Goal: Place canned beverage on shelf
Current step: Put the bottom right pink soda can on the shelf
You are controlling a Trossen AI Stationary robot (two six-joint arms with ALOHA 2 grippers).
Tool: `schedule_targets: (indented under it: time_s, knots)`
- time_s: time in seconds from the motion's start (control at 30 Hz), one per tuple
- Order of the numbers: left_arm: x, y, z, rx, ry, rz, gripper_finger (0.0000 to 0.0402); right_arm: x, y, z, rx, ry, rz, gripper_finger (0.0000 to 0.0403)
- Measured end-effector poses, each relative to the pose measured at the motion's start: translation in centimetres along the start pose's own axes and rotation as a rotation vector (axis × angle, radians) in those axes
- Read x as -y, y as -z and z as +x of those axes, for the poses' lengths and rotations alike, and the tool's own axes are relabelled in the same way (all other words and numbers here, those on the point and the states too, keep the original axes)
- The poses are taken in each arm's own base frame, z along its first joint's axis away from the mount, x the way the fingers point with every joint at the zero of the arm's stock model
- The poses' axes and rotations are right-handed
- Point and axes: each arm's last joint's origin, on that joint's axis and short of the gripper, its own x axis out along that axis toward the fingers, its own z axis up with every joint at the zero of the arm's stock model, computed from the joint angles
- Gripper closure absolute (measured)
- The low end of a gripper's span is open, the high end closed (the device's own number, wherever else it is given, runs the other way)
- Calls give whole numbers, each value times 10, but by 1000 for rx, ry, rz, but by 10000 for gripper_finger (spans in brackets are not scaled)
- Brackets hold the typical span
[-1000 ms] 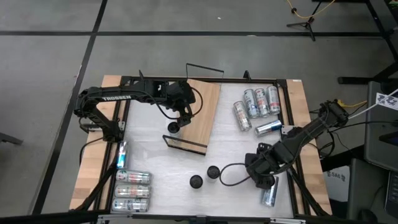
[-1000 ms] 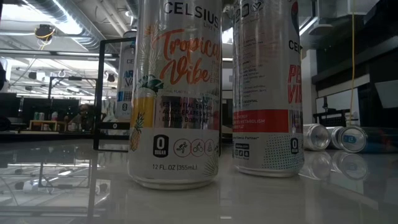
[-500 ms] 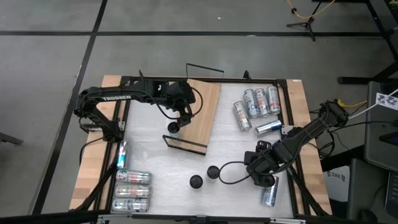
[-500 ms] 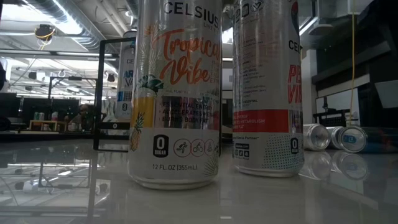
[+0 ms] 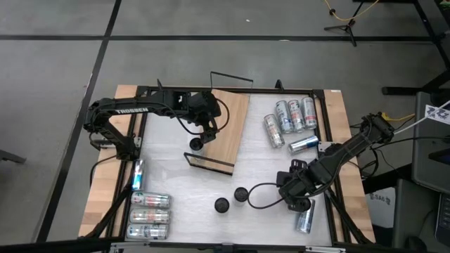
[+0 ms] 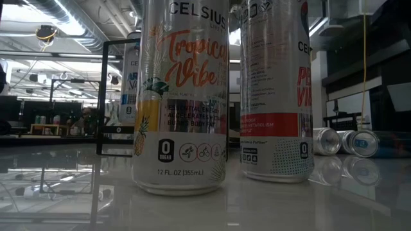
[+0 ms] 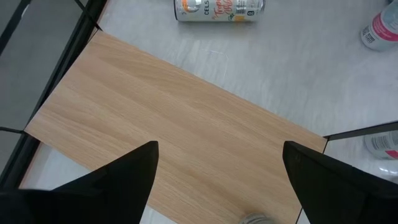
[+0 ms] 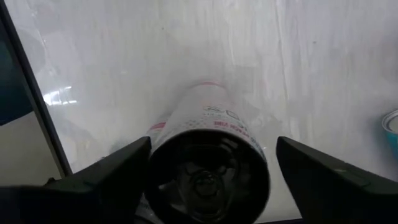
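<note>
The shelf is a light-wood board lying flat at the table's far middle, with a black wire rail at its near end. One can stands at its left edge. My left gripper hovers open and empty over the board. My right gripper is low at the table's near right, open. Its fingers stand on either side of a can that stands upright on the white tabletop, one end toward the wrist camera. That can also shows in the high view. My right gripper's open fingers flank the standing can's top, pointing almost straight down. The can rests on the tabletop. I cannot tell whether the fingers touch it.
Two cans stand upright at the table's near middle. Several cans lie at the far right, with one more nearer. More cans lie at the near left. Black frame bars run along the table's sides.
</note>
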Motion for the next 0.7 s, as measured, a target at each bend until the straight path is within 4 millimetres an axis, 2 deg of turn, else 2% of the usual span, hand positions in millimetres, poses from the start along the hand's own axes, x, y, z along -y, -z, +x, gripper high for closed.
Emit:
schedule_targets:
  time_s: [0.3, 0.53, 0.7]
  knots:
    - [0, 0, 0, 0, 0, 0, 66, 0, 0, 0, 1, -1, 0, 155]
    - [0, 0, 0, 0, 0, 0, 66, 1, -1, 0, 8, 5, 2, 149]
    - [0, 0, 0, 0, -1, 0, 66, 10, -10, -1, 17, 10, -4, 155]
